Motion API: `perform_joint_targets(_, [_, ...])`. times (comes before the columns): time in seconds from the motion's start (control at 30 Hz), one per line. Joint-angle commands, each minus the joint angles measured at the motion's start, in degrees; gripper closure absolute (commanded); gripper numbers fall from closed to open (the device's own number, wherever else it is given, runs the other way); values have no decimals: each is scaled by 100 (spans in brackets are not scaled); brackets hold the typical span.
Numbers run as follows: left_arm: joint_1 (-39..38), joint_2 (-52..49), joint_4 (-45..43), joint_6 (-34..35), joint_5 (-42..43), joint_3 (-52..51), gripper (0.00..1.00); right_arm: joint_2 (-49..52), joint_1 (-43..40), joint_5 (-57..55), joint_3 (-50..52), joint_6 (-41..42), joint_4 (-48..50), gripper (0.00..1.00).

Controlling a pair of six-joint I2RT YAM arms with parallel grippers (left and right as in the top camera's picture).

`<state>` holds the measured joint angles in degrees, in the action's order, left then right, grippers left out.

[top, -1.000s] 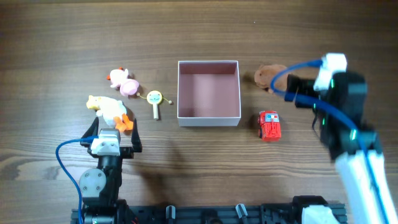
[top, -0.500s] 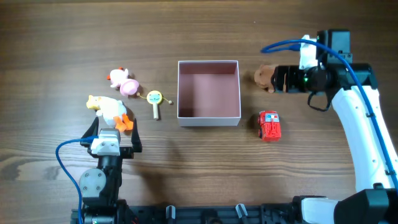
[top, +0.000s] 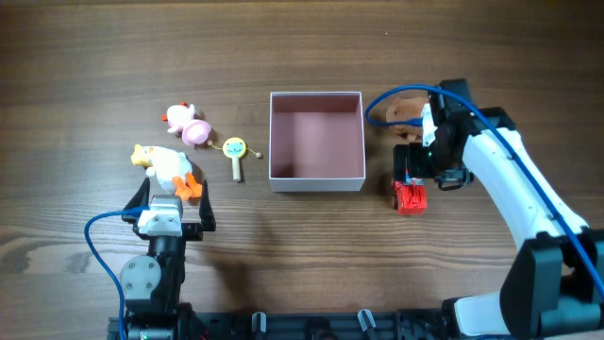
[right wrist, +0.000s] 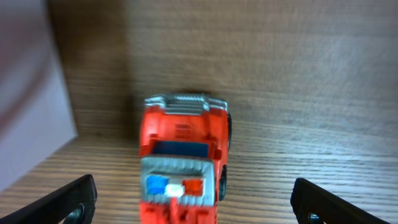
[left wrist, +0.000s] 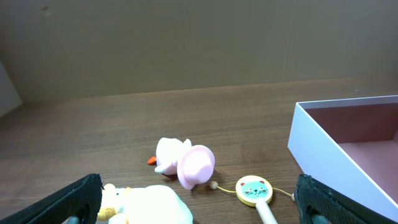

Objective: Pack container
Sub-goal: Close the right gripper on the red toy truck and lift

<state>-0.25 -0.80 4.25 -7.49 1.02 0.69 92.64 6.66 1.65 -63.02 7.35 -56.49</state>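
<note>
The container (top: pixel 316 181), a square white box with a dusty pink inside, sits at the table's middle, with nothing in it. My right gripper (top: pixel 411 172) is open and hangs over the red toy truck (top: pixel 409 198) just right of the container. In the right wrist view the truck (right wrist: pixel 184 155) lies between the wide-apart fingers (right wrist: pixel 196 208), with the container wall (right wrist: pixel 28 112) at the left. My left gripper (top: pixel 173 206) is open and empty, just in front of a yellow-white duck toy (top: pixel 162 165).
A brown plush toy (top: pixel 404 111) lies right of the container's far corner. A pink toy (top: pixel 189 125) and a yellow cat-face rattle (top: pixel 235 151) lie left of the container. In the left wrist view, the pink toy (left wrist: pixel 186 163), rattle (left wrist: pixel 252 190) and container (left wrist: pixel 348 155) show.
My right arm has swung in from the far right, past the brown toy, to above the red truck. The left arm and the toys have not moved.
</note>
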Motion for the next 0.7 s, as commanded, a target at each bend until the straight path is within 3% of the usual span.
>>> perform_joint_targets(0.0, [-26, 42, 2, -109, 107, -37, 0, 269, 15, -203, 236, 227, 131, 0])
perform_joint_targets(0.17, [-26, 42, 2, -111, 107, -37, 0, 544, 15, 57, 472, 225, 525, 5])
perform_joint_targets(0.27, [-26, 42, 2, -109, 107, -37, 0, 662, 15, 142, 479, 227, 616, 30])
perform_joint_targets(0.3, [-26, 42, 2, -109, 107, -37, 0, 675, 15, 138, 479, 221, 616, 47])
perform_joint_targets(0.4, [-26, 42, 2, -111, 107, -37, 0, 673, 15, 138, 472, 205, 616, 64])
perform_joint_targets(0.5, [-26, 42, 2, -111, 107, -37, 0, 651, 13, 72, 284, 203, 564, 67])
perform_joint_targets(0.67, [-26, 42, 2, -109, 107, -37, 0, 599, 15, -227, -925, 101, 85, 68])
